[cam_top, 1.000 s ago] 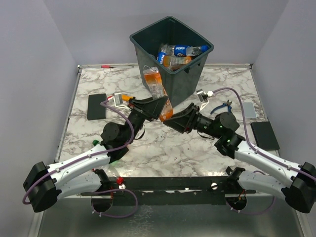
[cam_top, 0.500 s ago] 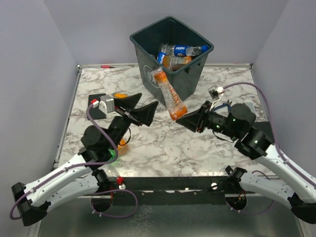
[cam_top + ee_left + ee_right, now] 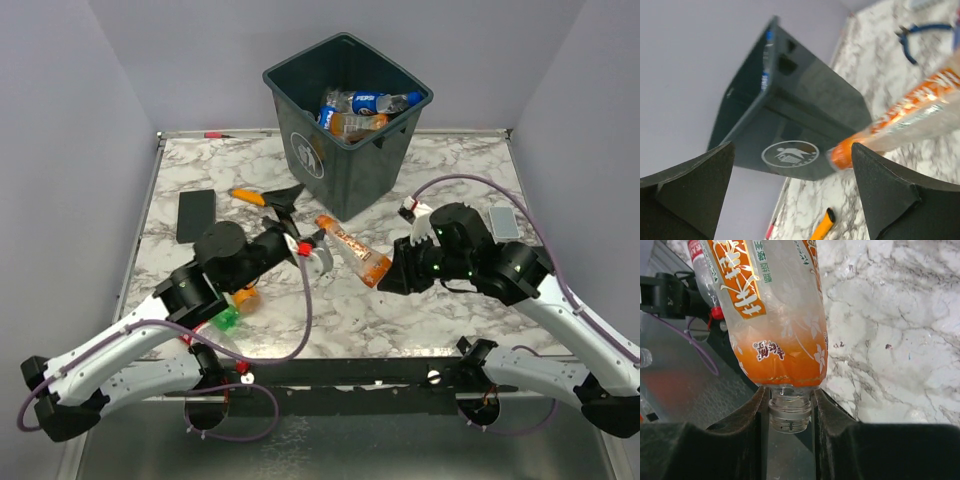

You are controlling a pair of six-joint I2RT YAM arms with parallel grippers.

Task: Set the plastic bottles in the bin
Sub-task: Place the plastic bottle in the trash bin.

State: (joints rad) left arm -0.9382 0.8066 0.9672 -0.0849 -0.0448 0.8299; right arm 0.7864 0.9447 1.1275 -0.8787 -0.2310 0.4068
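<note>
I see a clear bottle (image 3: 352, 248), orange white-lettered label. Dark green-grey bin (image 3: 345, 170), white logo; grey-veined marble table (image 3: 360, 320).

Marble table (image 3: 372, 312); bin (image 3: 350, 176), black pad (image 3: 196, 215), orange lighter (image 3: 247, 196)

The dark green-grey bin (image 3: 372, 170) stands upright at the back of the tabletop (image 3: 455, 165), a white logo on its near-left side. Blue-labelled and orange bottles (image 3: 358, 108) are heaped inside it. An orange-labelled clear bottle (image 3: 350, 248) slants just in front of it, its bare neck clamped in the right pincer (image 3: 789, 407). A few loose bottles (image 3: 243, 298) lie by the near-left edge.
</note>
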